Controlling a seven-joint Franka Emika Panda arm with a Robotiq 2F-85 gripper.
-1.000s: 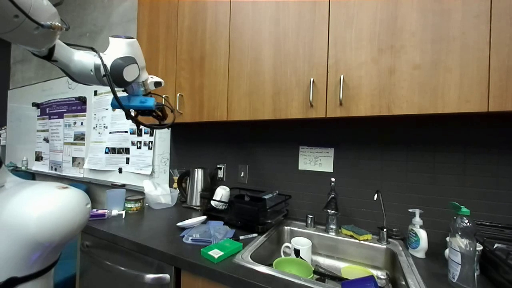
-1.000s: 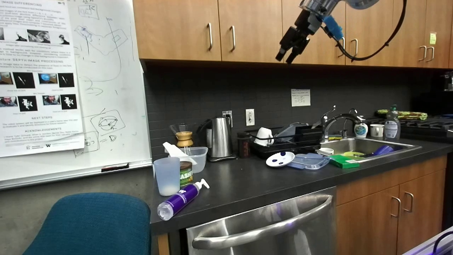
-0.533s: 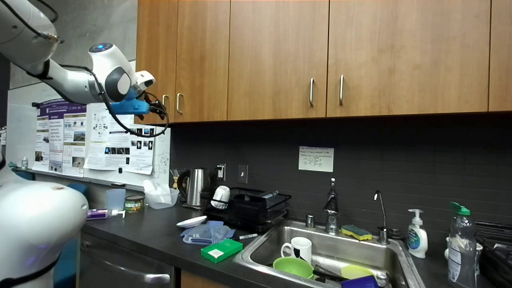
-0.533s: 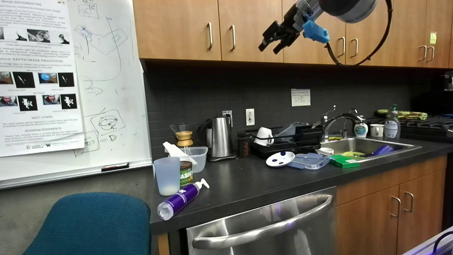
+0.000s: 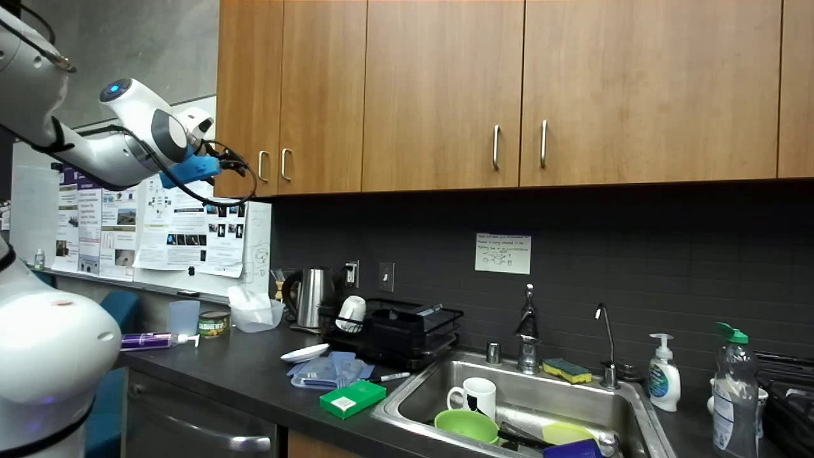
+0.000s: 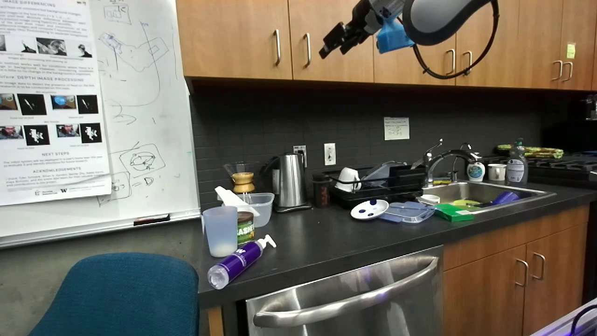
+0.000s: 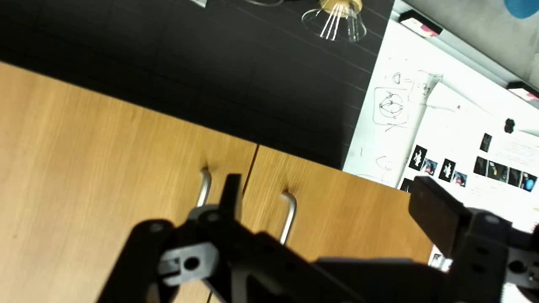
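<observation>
My gripper is open and empty, its black fingers wide apart in the wrist view. It faces the wooden upper cabinet doors. Two silver handles, a left one and a right one, show past the fingers, either side of a door seam. The right handle appears between the fingers; the left one lies outside them. Their lower parts are hidden behind the gripper. In both exterior views the gripper is raised high, tilted towards the cabinet. No contact with a handle is visible.
Below the cabinets, the dark counter bears a steel kettle, a black dish rack, a purple pump bottle and a green box. A sink holds dishes. A whiteboard and a blue chair stand beside the counter.
The arm and gripper have moved left in both exterior views. The gripper has swung from pointing down to a flatter tilt towards the cabinet. The counter items have not moved.
</observation>
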